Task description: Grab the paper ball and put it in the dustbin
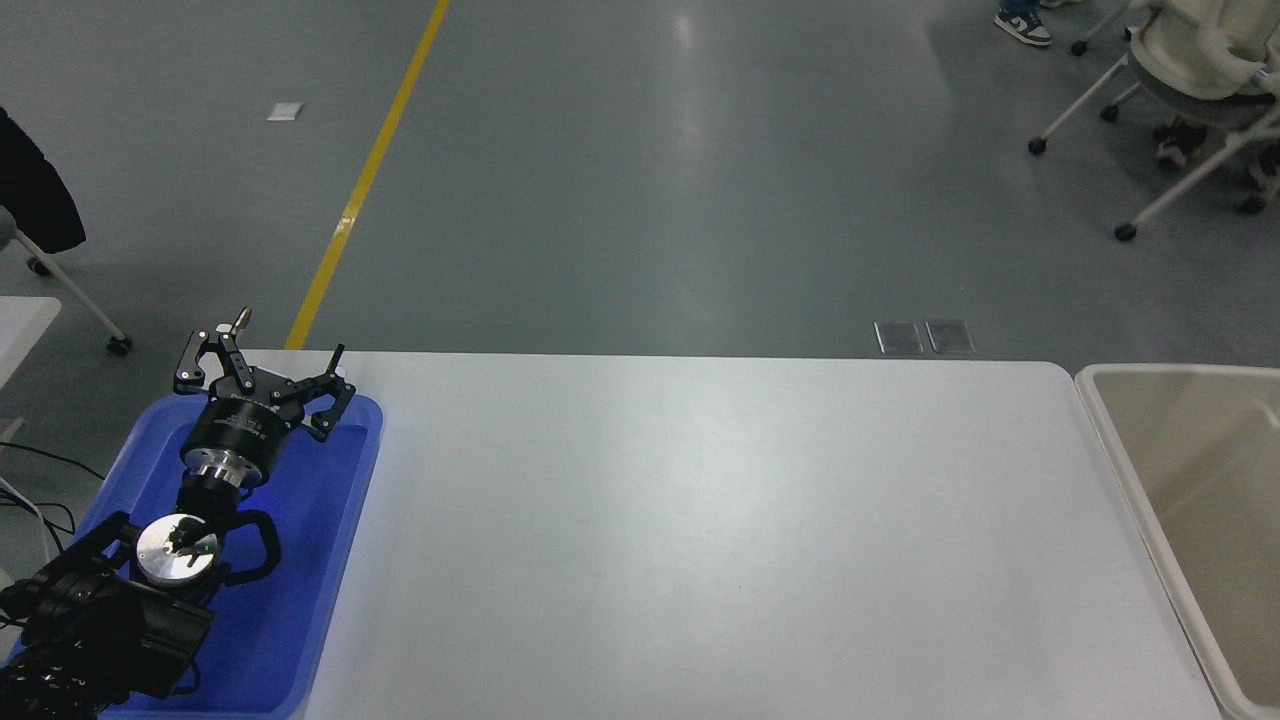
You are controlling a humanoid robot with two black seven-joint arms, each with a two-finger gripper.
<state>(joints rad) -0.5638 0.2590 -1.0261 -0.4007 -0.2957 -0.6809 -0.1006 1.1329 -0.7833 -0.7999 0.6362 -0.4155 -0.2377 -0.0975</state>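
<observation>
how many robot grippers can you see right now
1: the left gripper, parked open over the far end of the blue tray at the table's left. The right arm is out of frame.

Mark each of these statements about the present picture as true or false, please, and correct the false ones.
1. The left gripper hangs open above the blue tray. True.
2. The paper ball lies in the middle of the white table. False: no paper ball shows anywhere in this view.
3. The dustbin stands at the right end of the table. True.
4. The right gripper hovers over the dustbin. False: the right arm and its gripper are out of view.
5. The yellow line on the floor runs behind the right end of the table. False: it runs behind the left end, near the tray.
</observation>
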